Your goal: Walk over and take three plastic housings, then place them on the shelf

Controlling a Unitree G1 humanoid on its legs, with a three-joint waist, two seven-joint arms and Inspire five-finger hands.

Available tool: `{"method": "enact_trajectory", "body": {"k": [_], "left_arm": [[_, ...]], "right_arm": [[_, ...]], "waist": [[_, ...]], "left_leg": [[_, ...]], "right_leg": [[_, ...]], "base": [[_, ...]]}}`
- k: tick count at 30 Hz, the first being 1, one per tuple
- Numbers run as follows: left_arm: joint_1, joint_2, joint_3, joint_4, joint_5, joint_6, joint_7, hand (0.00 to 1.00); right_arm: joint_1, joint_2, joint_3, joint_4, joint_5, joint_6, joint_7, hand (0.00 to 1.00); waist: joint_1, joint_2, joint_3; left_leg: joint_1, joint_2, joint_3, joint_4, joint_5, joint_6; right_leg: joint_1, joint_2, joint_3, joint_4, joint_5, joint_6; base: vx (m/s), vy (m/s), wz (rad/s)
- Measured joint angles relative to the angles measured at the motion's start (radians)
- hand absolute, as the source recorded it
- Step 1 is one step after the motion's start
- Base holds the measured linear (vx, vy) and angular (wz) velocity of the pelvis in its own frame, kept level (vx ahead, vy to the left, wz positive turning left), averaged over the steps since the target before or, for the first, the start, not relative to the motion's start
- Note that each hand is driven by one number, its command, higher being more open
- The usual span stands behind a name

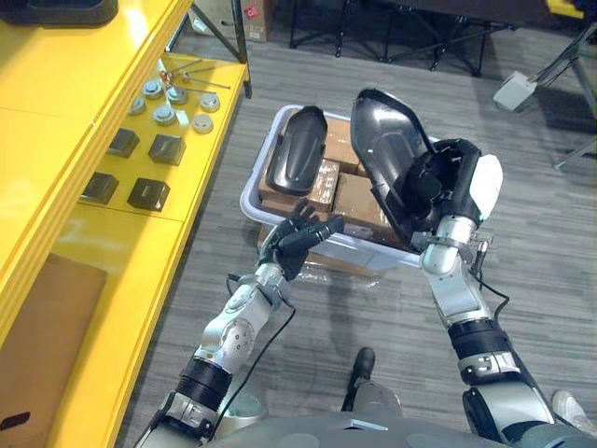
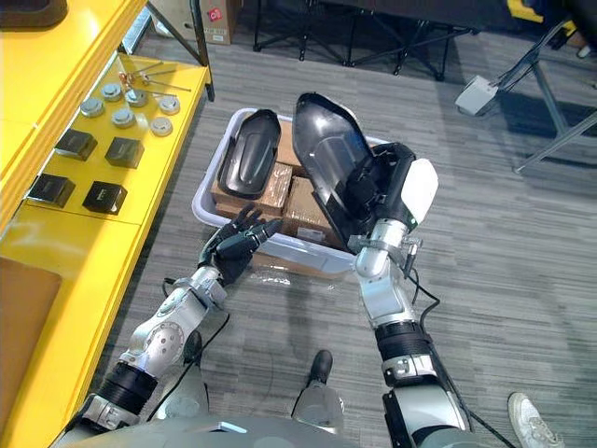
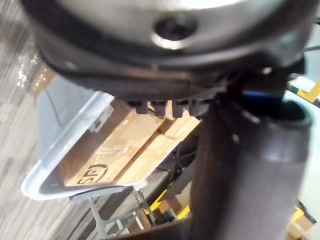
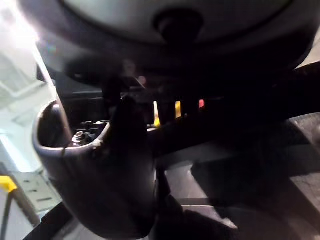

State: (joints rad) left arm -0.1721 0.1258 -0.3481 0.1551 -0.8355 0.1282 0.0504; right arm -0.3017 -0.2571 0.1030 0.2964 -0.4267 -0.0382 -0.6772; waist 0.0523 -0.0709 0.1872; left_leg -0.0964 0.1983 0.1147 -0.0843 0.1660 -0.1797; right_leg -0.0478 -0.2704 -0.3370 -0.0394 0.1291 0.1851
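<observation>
Shelf (image 1: 75,75): yellow, at your far left; small black boxes (image 1: 149,193) and round metal discs (image 1: 164,114) lie on its lower board, with bare board nearer you.
Left hand (image 1: 300,233): fingers spread and relaxed, holding nothing, poised at the near rim of the bin (image 1: 247,199).
Bin: pale plastic, on the floor beside the shelf, packed with cardboard boxes (image 1: 354,201).
Housing in the bin (image 1: 297,149): black, resting on the boxes at the bin's left end, untouched.
Held housing (image 1: 387,149): black, raised clear above the bin's right end, hollow side turned toward you.
Right hand (image 1: 446,191): fingers curled round the held housing's lower edge, white thumb cover facing outward.
Step in hand: you are most likely collecting; one housing is up, none is on the shelf.
Next move: probably bring the free left hand onto the held housing; it calls for a reach across to the right and a grip on the curved shell.
Views compared: the head views give you the whole layout; the left wrist view shows the bin's rim and boxes from close; the right wrist view shows the held housing's dark inside against the hand.
</observation>
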Motion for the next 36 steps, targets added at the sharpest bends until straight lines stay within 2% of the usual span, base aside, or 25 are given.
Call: {"method": "enact_trajectory", "body": {"k": [4, 9, 13, 19, 20, 28, 30, 36], "left_arm": [[-0.05, -0.015, -0.033, 0.048, -0.015, -0.041, 0.012, 1.0], [-0.068, -0.032, -0.071, 0.083, -0.035, -0.065, 0.011, 1.0], [-0.068, -0.032, -0.086, 0.091, -0.036, -0.072, 0.007, 1.0], [-0.075, -0.032, -0.108, 0.119, -0.035, -0.081, 0.0, 1.0], [-0.075, -0.032, -0.11, 0.119, -0.031, -0.08, 0.0, 0.0], [-0.107, -0.027, -0.144, 0.156, -0.014, -0.061, 0.004, 0.0], [-0.111, -0.028, -0.148, 0.163, -0.017, -0.065, 0.045, 0.0], [-0.13, -0.027, -0.155, 0.208, 0.023, -0.123, 0.114, 0.0]], "right_arm": [[0.036, 0.051, 0.087, 0.0, -0.009, -0.038, 0.004, 0.0], [0.053, 0.074, 0.157, 0.008, -0.04, -0.045, 0.034, 0.0], [0.054, 0.1, 0.161, 0.035, -0.039, -0.045, 0.034, 0.0], [0.054, 0.107, 0.186, 0.076, -0.038, -0.051, 0.029, 0.0], [0.054, 0.108, 0.191, 0.087, -0.038, -0.061, 0.023, 0.0], [0.058, 0.098, 0.2, 0.094, -0.037, -0.064, -0.015, 0.0], [0.058, 0.098, 0.209, 0.094, -0.038, -0.077, -0.028, 0.0], [0.061, 0.114, 0.233, 0.082, -0.035, -0.082, -0.041, 0.0]], "waist": [[-0.002, 0.0, -0.033], [-0.001, -0.011, -0.061], [-0.003, -0.023, -0.077], [-0.002, -0.028, -0.095], [-0.002, -0.028, -0.097], [-0.001, -0.037, -0.125], [-0.005, -0.038, -0.13], [-0.007, -0.039, -0.133]], "left_leg": [[0.005, 0.0, -0.001, 0.0, -0.005, 0.001], [0.006, -0.001, -0.002, 0.0, -0.005, 0.001], [0.015, -0.002, -0.002, 0.0, -0.005, 0.001], [0.017, -0.003, -0.002, 0.0, -0.006, 0.001], [0.017, -0.003, -0.003, 0.0, -0.006, 0.001], [0.015, -0.006, -0.008, 0.0, -0.006, 0.001], [0.015, -0.006, -0.007, 0.0, -0.007, 0.001], [0.016, -0.006, -0.007, 0.0, -0.007, 0.002]], "right_leg": [[0.015, 0.002, -0.003, -0.016, 0.005, 0.001], [0.017, 0.002, -0.005, -0.017, 0.005, 0.001], [0.026, 0.001, -0.005, -0.018, 0.006, 0.001], [0.034, 0.001, -0.009, -0.033, 0.008, 0.001], [0.035, 0.001, -0.01, -0.034, 0.009, 0.001], [0.04, 0.0, -0.016, -0.036, 0.012, 0.002], [0.04, 0.0, -0.016, -0.036, 0.012, 0.002], [0.04, 0.0, -0.016, -0.037, 0.012, 0.002]], "base": [[0.0, 0.0, 0.0], [0.0, -0.004, 0.01], [0.0, 0.0, 0.0], [0.0, 0.0, 0.0], [0.0, 0.0, 0.0], [0.0, -0.001, 0.0], [0.0, 0.0, 0.0], [0.0, 0.0, 0.0]]}}
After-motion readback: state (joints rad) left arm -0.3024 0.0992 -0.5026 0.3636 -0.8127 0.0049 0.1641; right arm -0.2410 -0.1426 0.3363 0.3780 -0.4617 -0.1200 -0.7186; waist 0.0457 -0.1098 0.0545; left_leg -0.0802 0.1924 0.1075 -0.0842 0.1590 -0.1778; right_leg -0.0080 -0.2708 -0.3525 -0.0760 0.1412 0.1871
